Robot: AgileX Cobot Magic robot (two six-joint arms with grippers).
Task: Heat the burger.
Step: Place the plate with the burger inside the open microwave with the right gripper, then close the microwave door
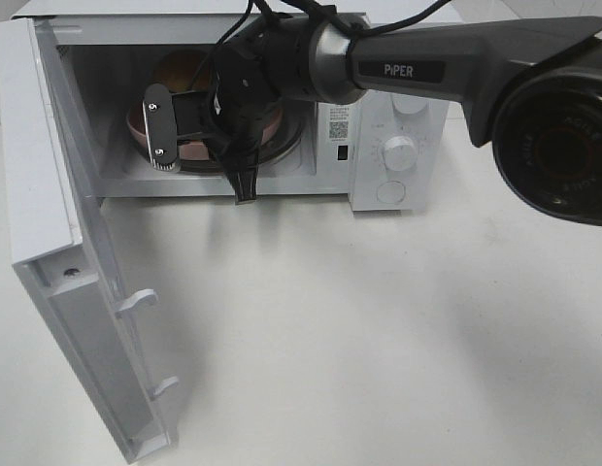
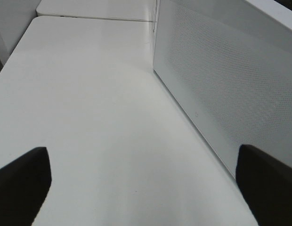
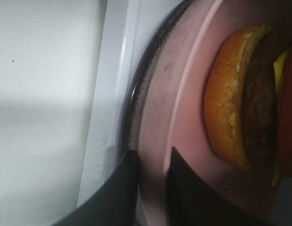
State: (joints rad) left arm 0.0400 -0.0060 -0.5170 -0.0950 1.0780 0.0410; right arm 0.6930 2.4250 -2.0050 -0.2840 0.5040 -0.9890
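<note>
Burger (image 3: 240, 94) sits on a pink plate (image 3: 183, 89) inside the microwave (image 1: 398, 107). The plate rests on the glass turntable (image 3: 134, 99) on the cavity floor. In the right wrist view the golden bun, the dark patty and a strip of red and yellow filling show. From the high camera only a patch of brown bun is visible behind the arm.

The microwave stands on the white desk (image 1: 379, 320) with its door (image 1: 58, 243) swung wide to the left of the high view. The right arm (image 1: 418, 68), marked PiPER, reaches from the right side into the open cavity. The right gripper (image 3: 152, 155) is at the near edge of the plate. Its two dark fingers (image 3: 113, 193) stand on either side of the plate's rim, with only a narrow gap between them. The rim fills that gap, but from this close, dim angle I cannot tell whether the gripper is pinching the plate or merely set around it. It does not touch the burger.

The left gripper (image 2: 142, 155) is spread wide with nothing between its fingertips. It hangs over bare desk, just beside the speckled outer face of the microwave's open door. On the front panel, a white knob (image 1: 400, 152) sits to the right of the cavity.
</note>
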